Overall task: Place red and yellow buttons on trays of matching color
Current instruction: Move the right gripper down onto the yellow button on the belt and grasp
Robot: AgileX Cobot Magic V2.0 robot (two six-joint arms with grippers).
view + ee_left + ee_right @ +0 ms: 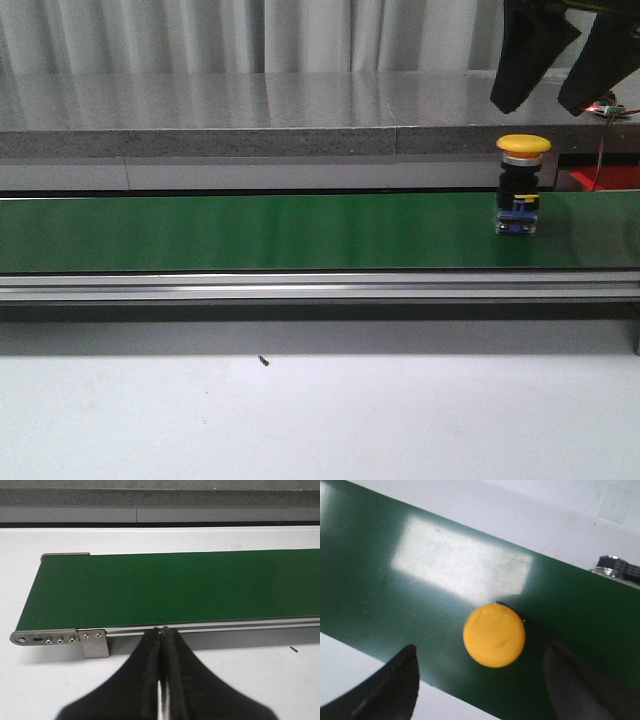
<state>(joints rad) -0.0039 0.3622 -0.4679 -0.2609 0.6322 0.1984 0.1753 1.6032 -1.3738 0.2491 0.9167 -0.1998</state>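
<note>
A yellow button [523, 146] with a black and blue base stands upright on the green belt [250, 232], toward its right end. My right gripper [540, 105] hangs open above it, apart from it. Seen from the right wrist, the yellow cap [494, 635] lies between and slightly ahead of the spread fingers [395, 685]. My left gripper [162, 630] is shut on nothing, over the white table beside the belt's [175, 587] near rail. No red button and no yellow tray are in view. A red patch [605, 178] shows behind the belt at the far right; I cannot tell whether it is the red tray.
The belt runs across the table inside a metal frame [300, 290], with an end bracket [94, 642] at its left end and a roller [616, 568] at its right. A grey ledge [250, 142] lies behind it. White table [320, 410] fills the front.
</note>
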